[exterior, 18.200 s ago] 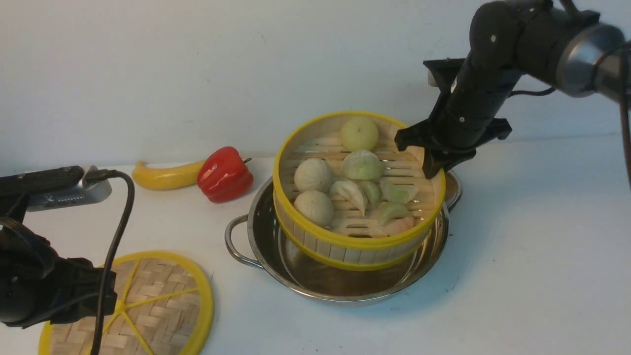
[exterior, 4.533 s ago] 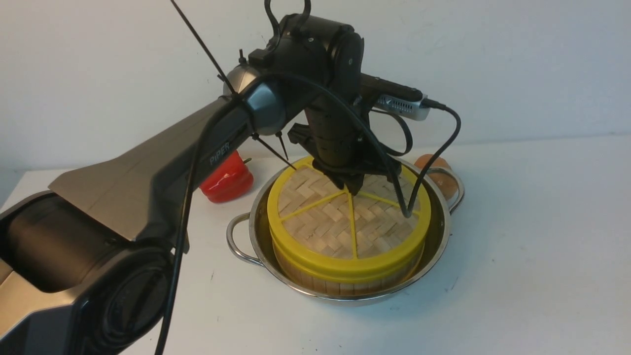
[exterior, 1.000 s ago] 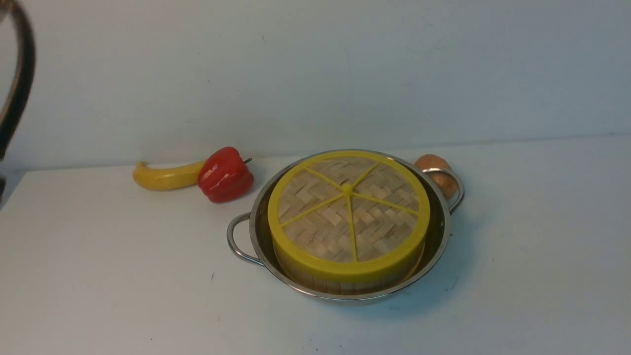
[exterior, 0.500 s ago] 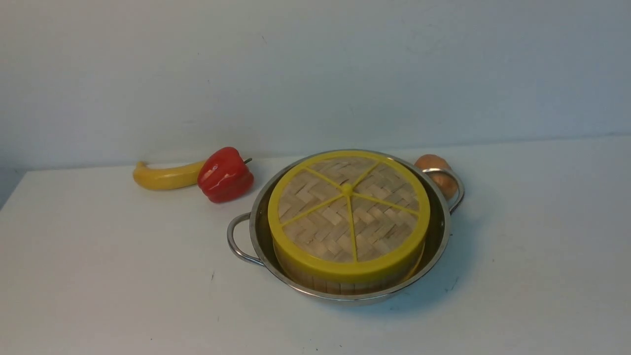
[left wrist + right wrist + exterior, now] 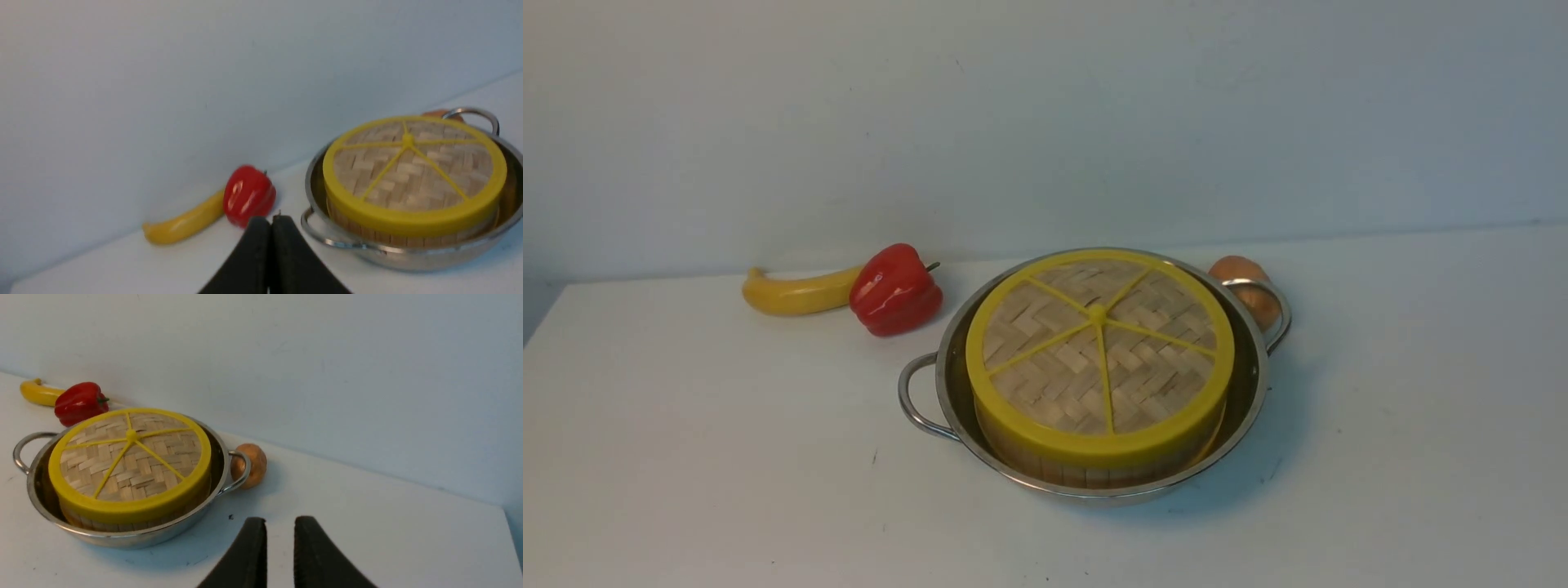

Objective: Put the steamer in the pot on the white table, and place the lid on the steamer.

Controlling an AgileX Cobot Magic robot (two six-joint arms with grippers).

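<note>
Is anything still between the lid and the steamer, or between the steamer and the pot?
Nothing visible. The lid sits flat on the steamer, rim on rim, and the steamer stands inside the pot on the white table. The pepper, banana and brown ball lie outside the pot.

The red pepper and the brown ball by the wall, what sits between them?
In the front view, the pot with the steamer and its lid sits between the red pepper and the brown ball.
</note>
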